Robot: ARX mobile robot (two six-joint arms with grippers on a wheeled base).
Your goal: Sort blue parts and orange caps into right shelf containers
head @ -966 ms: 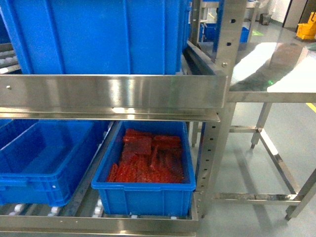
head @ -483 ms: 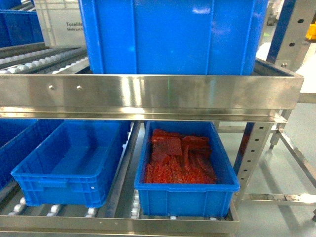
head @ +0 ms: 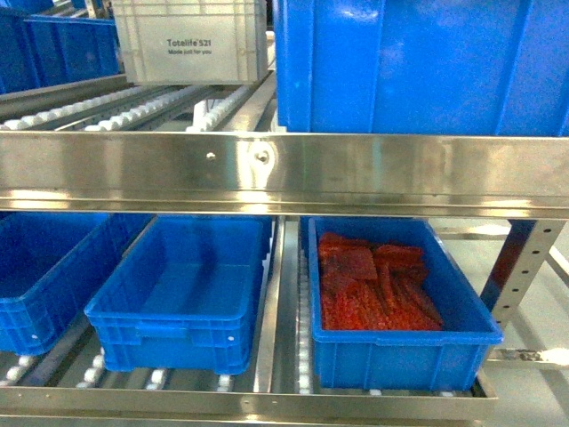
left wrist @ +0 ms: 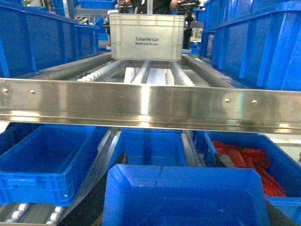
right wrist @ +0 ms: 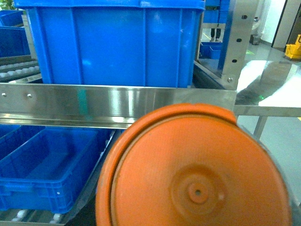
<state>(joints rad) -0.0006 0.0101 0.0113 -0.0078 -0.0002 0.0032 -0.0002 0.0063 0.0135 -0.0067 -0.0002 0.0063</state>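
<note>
A blue part (left wrist: 186,197), a box-shaped plastic piece, fills the bottom of the left wrist view. My left gripper (left wrist: 174,162) is shut on it, with dark fingers (left wrist: 225,160) along its sides. A round orange cap (right wrist: 195,188) fills the lower right wrist view close to the lens; my right gripper is shut on it, its fingers hidden behind it. A large deep blue shelf container (head: 418,62) stands on the upper shelf at the right, also seen as the crate (right wrist: 113,42) straight ahead of the cap. Neither gripper shows in the head view.
A steel shelf rail (head: 284,169) crosses all views. Below it sit a blue bin of red-orange pieces (head: 400,351), an empty blue bin (head: 178,325) and another blue bin (head: 36,294) on rollers. A white tote (head: 191,40) rests on the upper rollers. A steel table (right wrist: 277,89) stands at the right.
The head view has swung left along the shelf: the bins and deep crate slid rightward in the frame, the steel table left the view, and the white tote came in.
</note>
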